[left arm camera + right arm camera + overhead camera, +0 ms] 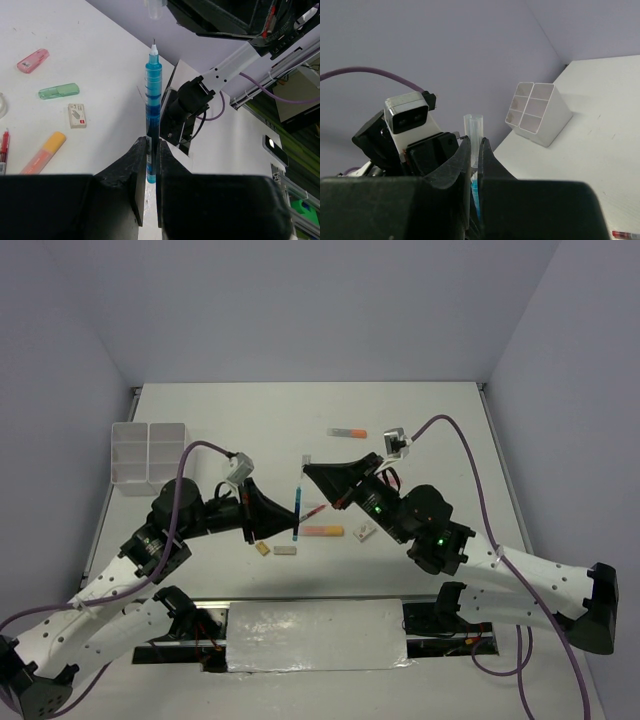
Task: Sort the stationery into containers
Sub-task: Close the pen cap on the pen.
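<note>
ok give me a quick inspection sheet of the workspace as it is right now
surface: white table, no spills seen
job's things: blue pen uncapped, bare tip pointing toward the clear cap; six-compartment box by the left edge; orange marker, pink marker, green marker and white eraser lie loose on the table
clutter: a red pen also loose on the table
grippers: left gripper shut on the blue pen; right gripper shut on the clear cap
cables: purple cables, one arching over each arm, touching no item
surroundings: plain lavender walls on three sides
</note>
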Robot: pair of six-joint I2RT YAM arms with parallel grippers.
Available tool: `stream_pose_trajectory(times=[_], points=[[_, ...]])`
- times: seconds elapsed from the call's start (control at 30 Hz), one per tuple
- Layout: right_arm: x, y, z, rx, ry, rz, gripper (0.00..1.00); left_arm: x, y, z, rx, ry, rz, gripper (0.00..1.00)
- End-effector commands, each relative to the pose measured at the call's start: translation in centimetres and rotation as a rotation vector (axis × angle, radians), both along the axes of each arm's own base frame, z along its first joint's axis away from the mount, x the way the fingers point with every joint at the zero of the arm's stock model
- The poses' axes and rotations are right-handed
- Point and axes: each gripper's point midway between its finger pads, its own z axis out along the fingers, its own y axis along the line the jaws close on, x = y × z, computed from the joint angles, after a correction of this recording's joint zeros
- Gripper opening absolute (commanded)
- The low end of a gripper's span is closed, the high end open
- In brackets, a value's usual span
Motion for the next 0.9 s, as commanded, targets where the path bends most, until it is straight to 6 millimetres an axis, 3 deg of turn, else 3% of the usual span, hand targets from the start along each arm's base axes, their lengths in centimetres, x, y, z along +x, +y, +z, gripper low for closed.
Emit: stream_pose_trajectory(times=[0.0, 0.87], points=[[-0.4, -0.7, 2.5, 0.055, -0.061, -0.009, 0.0, 0.3, -0.2, 1.4, -0.048, -0.038, 0.004, 0.0], [-0.7, 1.1, 0.5, 0.026, -0.038, 0.05, 0.0, 0.6, 0.1, 2.2, -0.047, -0.072, 0.025, 0.0]])
